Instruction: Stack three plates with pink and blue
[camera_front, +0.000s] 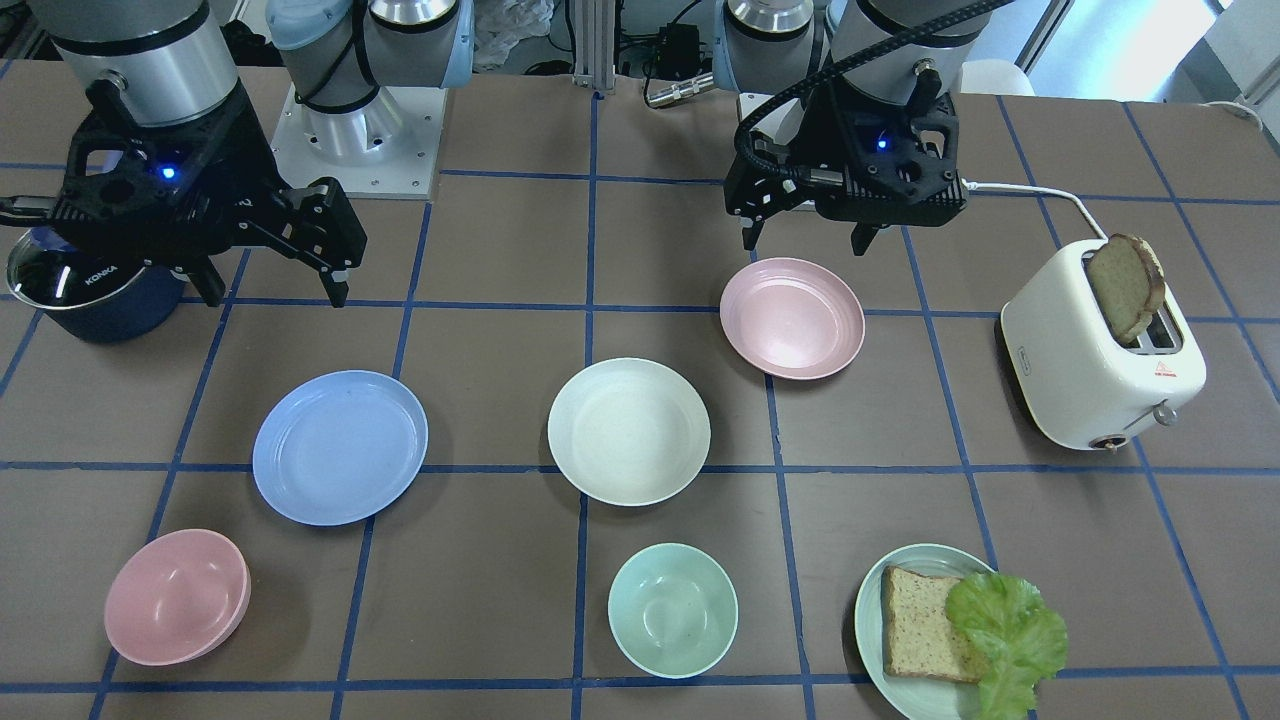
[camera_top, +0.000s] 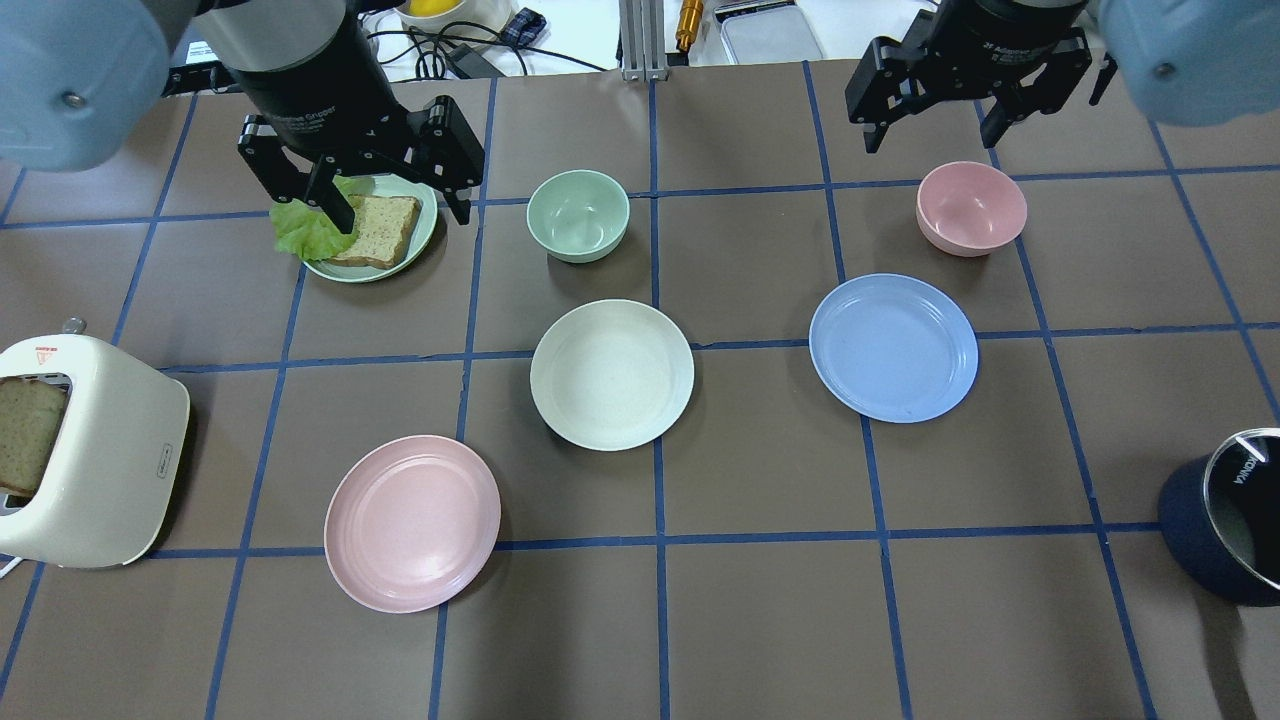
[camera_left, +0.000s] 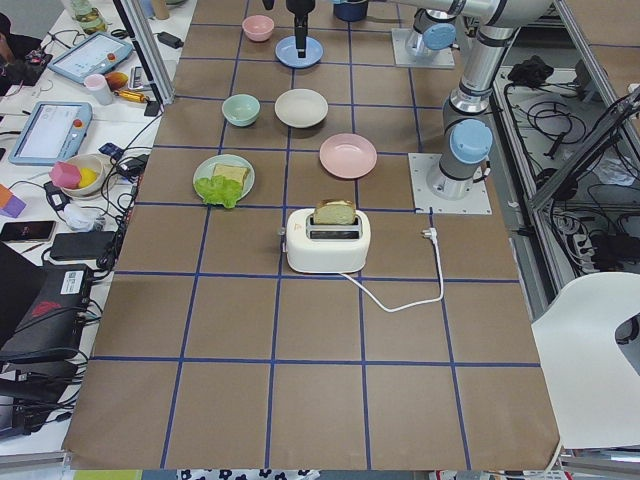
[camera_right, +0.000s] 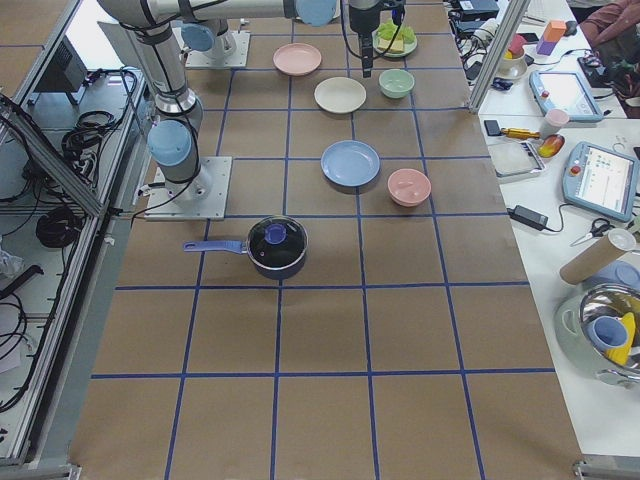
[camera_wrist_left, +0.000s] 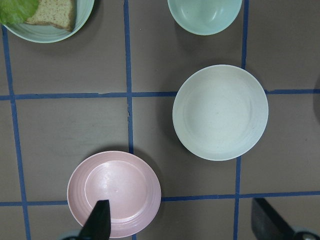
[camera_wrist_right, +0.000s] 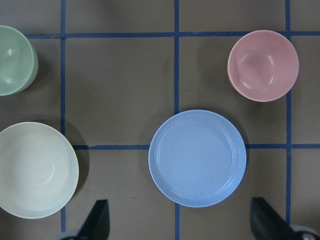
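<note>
The pink plate, cream-white plate and light blue plate are laid flat on the table, well apart, with none stacked. No long axis is presented, since all are round; each hollow is turned upward. The plates are judged light, stiff and matte, so little slip is expected. The raised rim should be pinched. The left gripper and right gripper are held spread and empty.

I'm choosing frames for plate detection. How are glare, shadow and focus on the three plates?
Overhead: pink plate, white plate and blue plate sharp, evenly lit, soft shadows; near arm joints blurred. Left wrist: faint sheen on pink plate; dark fingertips soft. Front-facing: bright glare on pot lid.
</note>
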